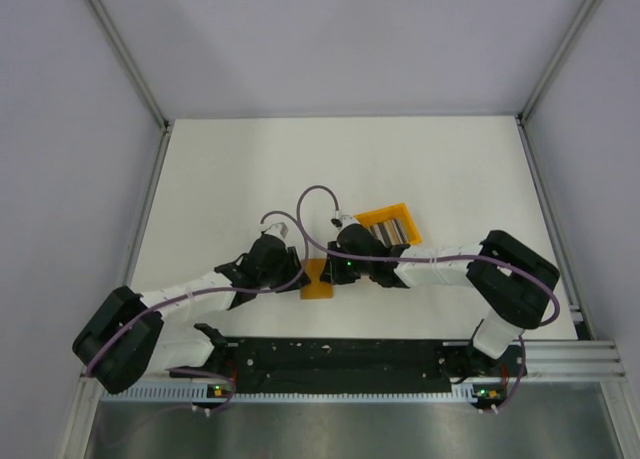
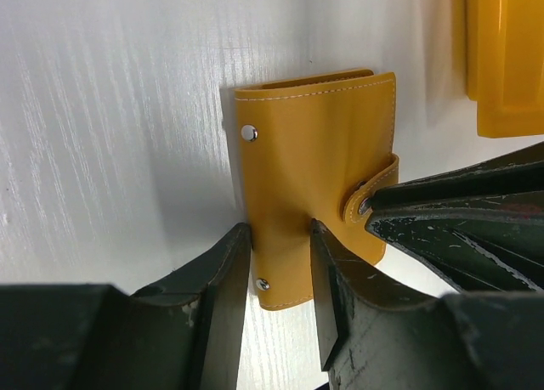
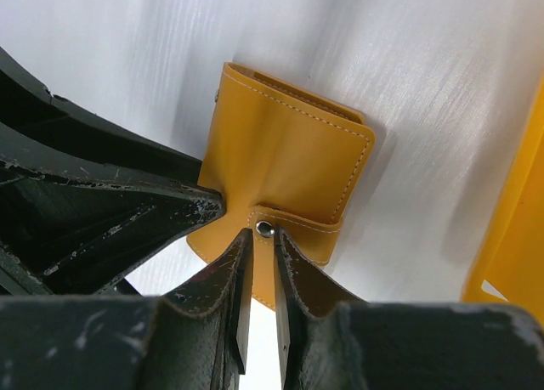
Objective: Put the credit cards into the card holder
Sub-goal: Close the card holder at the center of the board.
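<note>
Card holder [image 2: 314, 178] closed, clasp tab [image 3: 297, 226] pointing into right claw [image 3: 262, 237].

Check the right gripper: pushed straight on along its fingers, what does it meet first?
The card holder. The right gripper points at its clasp tab, which looks pinched between the fingertips, so contact is there from the start. Behind it lies the table; depth is unclear.

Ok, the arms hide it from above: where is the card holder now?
In the top view the card holder sits around the middle, between the left gripper and right gripper, just near-left of the orange bin.
</note>
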You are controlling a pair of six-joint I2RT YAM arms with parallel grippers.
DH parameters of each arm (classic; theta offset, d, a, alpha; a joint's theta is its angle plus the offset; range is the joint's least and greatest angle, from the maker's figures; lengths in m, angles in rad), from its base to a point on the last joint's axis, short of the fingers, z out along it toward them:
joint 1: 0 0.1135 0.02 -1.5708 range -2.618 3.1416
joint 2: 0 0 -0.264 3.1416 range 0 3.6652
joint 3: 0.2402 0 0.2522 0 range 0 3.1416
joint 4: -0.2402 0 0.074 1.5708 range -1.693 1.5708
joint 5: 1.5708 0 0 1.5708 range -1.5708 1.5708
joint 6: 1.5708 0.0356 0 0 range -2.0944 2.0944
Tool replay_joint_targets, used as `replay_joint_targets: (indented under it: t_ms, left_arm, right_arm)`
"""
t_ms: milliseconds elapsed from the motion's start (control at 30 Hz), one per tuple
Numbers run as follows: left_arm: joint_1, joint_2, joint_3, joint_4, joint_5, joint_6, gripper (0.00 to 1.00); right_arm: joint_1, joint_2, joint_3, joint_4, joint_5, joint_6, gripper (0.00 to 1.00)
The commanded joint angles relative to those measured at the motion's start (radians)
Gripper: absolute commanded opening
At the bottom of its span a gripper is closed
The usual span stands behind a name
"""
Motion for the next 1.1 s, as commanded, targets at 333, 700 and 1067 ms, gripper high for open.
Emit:
replay_joint_targets:
  t_ms: [333,700,1067]
  left_arm:
    - [-0.033,0.05,-0.007,-0.07,-0.02,0.023,0.38]
    - [-0.036,0.061,0.002,-0.068,-0.025,0.015,0.38]
    - [-0.038,0.061,0.016,-0.062,-0.025,0.009,0.41]
  right_arm:
    - [0.001,0.013,0.05,-0.005,0.097,-0.011,0.15]
    - [0.0,0.002,0.05,0.02,0.096,-0.038,0.12]
    - [0.004,-0.037,0.016,0.049,0.088,-0.051,0.13]
